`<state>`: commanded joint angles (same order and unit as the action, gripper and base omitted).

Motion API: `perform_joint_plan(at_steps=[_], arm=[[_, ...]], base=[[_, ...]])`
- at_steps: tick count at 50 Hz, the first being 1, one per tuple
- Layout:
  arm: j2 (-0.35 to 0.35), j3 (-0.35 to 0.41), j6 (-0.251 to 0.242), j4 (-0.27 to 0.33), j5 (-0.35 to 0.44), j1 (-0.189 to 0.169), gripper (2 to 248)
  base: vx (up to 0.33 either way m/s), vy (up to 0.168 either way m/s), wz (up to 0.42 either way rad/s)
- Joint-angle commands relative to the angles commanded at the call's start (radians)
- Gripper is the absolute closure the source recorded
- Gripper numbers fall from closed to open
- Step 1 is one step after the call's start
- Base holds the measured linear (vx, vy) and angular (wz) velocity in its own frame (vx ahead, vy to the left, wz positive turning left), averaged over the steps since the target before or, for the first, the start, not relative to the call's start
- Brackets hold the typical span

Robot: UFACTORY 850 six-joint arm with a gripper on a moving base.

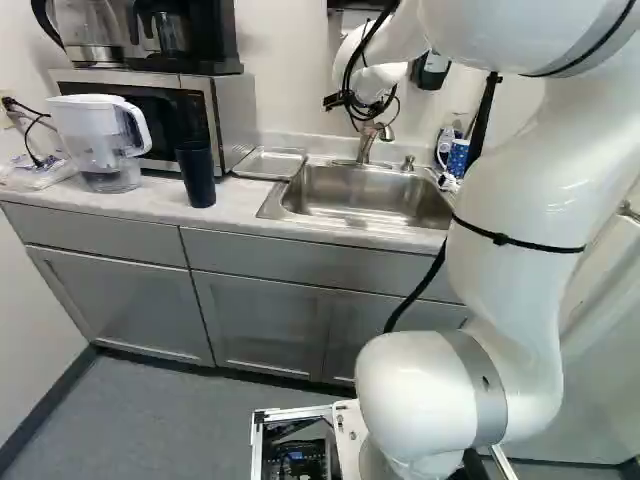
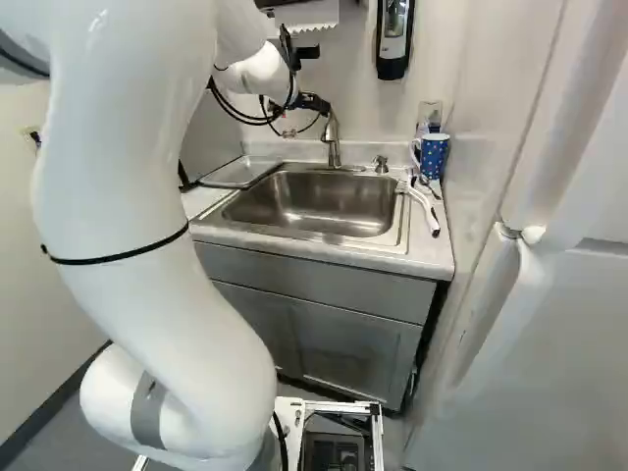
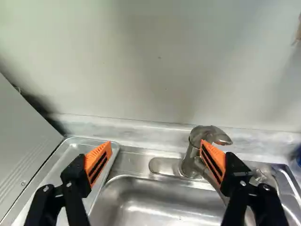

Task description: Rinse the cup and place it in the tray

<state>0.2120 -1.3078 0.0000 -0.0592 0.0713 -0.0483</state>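
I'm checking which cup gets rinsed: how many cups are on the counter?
2: a dark cup beside the pitcher, and a blue dotted mug to the sink's right. The clear thing behind the mug I can't make out; others may be hidden.

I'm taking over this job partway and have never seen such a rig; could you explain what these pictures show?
The machine is one white, jointed robot arm on a moving base. Two pictures look past it from behind, one from its left and one from its right; the third is from its wrist, looking along the black jaws with orange pads.

On the pale counter stand a clear-and-white pitcher and a tall dark cup. Right of them come a shallow metal tray, a steel sink with a metal faucet, then a blue, white-dotted mug.

Nothing is held: the jaws stand wide apart. I cannot tell which cup is meant.
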Motion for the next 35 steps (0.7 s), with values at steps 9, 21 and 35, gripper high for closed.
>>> perform_joint_plan(at_steps=[9,21,35], arm=[[0.044,-0.049,0.0,0.0,0.007,-0.004,3],[0.084,-0.095,0.0,0.0,0.046,-0.01,3],[0.089,-0.1,0.0,0.0,0.056,-0.01,3]], base=[[0.0,0.0,0.0],[0.0,0.0,0.0],[0.0,0.0,0.0]])
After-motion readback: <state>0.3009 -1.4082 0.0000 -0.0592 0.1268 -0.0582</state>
